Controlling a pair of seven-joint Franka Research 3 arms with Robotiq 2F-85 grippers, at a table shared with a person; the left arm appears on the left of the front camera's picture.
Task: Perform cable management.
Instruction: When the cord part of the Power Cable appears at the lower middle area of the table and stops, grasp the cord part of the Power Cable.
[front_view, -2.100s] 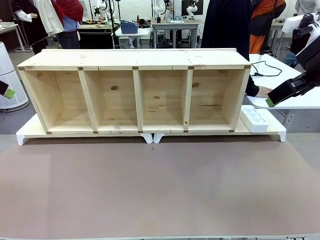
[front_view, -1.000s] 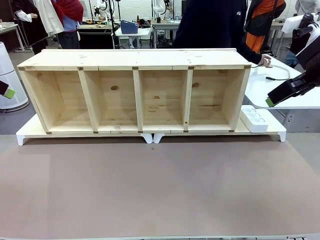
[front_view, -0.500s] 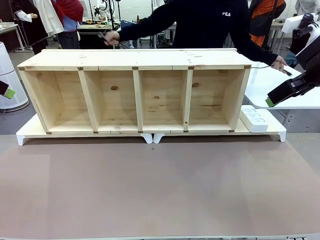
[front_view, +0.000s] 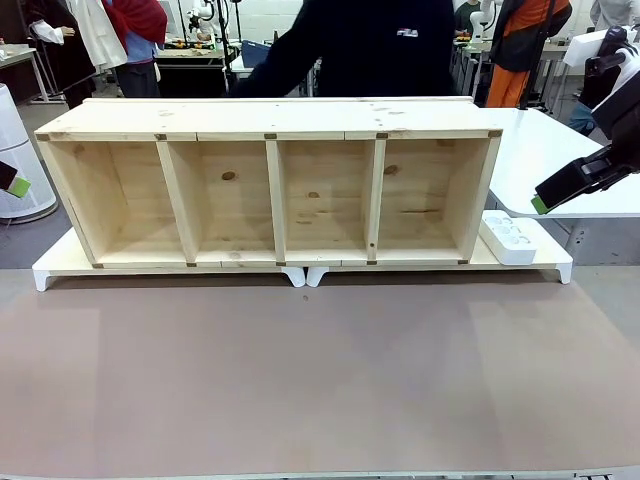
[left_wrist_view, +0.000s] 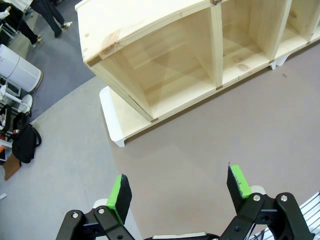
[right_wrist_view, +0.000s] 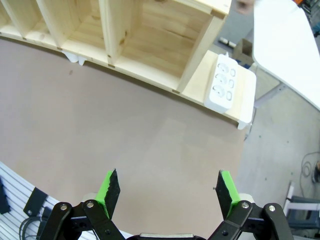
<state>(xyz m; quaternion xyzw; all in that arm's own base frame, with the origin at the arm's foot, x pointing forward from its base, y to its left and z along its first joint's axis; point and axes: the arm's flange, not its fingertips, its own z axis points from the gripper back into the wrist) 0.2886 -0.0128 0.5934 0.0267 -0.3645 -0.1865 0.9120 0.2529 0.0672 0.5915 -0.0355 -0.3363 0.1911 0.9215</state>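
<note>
Person (front_view: 370, 50)'s arms have drawn in behind the shelf (front_view: 270, 120).
Chest logo (front_view: 405, 33) unreadable; left gripper (left_wrist_view: 177, 182) and right gripper (right_wrist_view: 168, 185) gape wide, empty.

The pose and place of the long thin black power cable cannot be told. It is hidden from view. A person (front_view: 380, 50) in a dark top leans behind the pale four-compartment wooden shelf unit (front_view: 270, 118) on the table (front_view: 300, 380), hands hidden behind its top board.
</note>
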